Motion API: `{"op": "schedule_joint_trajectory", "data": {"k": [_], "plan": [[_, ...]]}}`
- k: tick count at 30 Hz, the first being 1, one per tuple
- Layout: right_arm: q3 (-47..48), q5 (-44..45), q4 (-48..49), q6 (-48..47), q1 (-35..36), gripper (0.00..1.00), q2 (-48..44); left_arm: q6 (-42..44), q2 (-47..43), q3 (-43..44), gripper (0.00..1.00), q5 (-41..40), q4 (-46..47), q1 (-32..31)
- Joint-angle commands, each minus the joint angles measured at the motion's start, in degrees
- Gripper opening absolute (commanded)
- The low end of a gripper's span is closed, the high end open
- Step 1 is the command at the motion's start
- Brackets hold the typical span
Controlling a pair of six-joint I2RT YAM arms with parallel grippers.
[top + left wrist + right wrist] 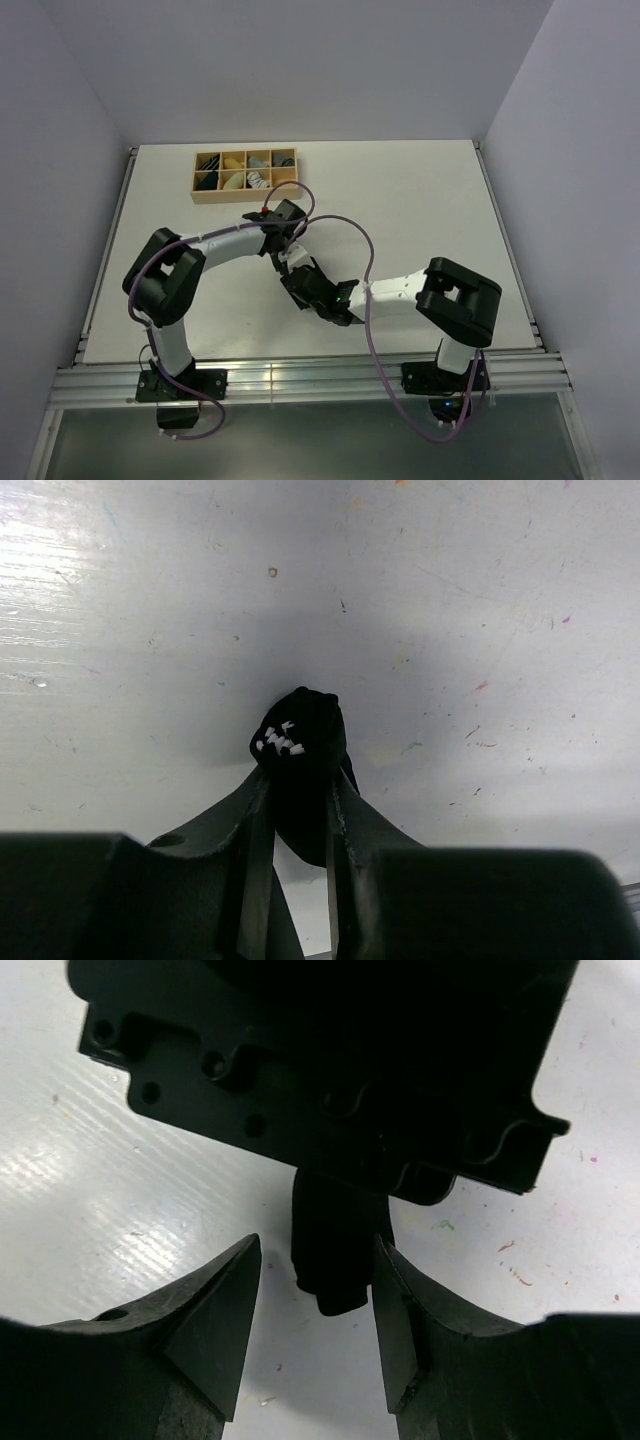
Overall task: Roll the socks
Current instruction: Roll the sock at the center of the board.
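Note:
My left gripper [298, 780] is shut on a bunched black sock [300, 740] that shows a small patch of white marks near its top. It holds the sock just above the white table. In the right wrist view the sock [330, 1250] hangs as a dark lump below the left gripper's body [330, 1070]. My right gripper [315, 1260] is open, with one finger on each side of that lump and neither clearly touching it. In the top view both grippers meet mid-table, the left [285, 262] and the right [303, 288], and they hide the sock. No separate white striped sock lies loose on the table.
A wooden compartment box [245, 175] with several sock rolls stands at the back left of the table. Grey walls close in the table on three sides. A metal rail [310, 380] runs along the near edge by the arm bases.

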Motion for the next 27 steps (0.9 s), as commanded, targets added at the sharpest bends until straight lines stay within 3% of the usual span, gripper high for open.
{"op": "schedule_joint_trajectory", "data": {"k": [1, 11, 14, 15, 16, 19, 20, 23, 27], "plan": [[1.90, 3.98, -0.64, -1.28, 0.31, 0.55, 1.60, 2.12, 2.26, 0.21, 0.05, 0.02, -4.48, -0.19], [2.17, 2.48, -1.61, -0.41, 0.48, 0.45, 6.08, 2.65, 2.79, 0.65, 0.05, 0.81, -4.30, -0.19], [1.29, 2.04, -1.96, 0.29, 0.31, 0.19, 6.88, 2.39, 2.09, 0.39, 0.06, 1.25, -3.78, -0.19], [1.20, 1.34, -2.40, 0.90, 0.31, 0.05, 6.79, 2.04, 1.21, 0.22, 0.07, 1.33, -2.99, -0.19], [0.94, 0.55, -2.49, 1.26, 0.22, 0.00, 6.53, 1.69, 0.60, -0.39, 0.09, 1.42, -2.46, -0.19], [-0.90, -2.69, -1.96, 2.31, -0.48, 0.00, 5.04, 0.02, -1.78, -1.36, 0.24, 0.90, -1.58, -0.02], [-1.26, -3.66, -1.70, 2.75, -0.83, 0.00, 4.77, -0.77, -2.65, -1.54, 0.34, 0.64, -1.58, 0.16], [-2.23, -6.56, -0.91, 3.63, -1.27, 0.00, 3.80, -2.18, -3.80, -2.42, 0.50, -0.16, -1.40, 0.77], [-2.67, -8.33, 0.06, 4.60, -1.89, 0.00, 3.80, -6.13, -6.70, -5.66, 0.67, -0.25, 0.09, 1.39]]}}
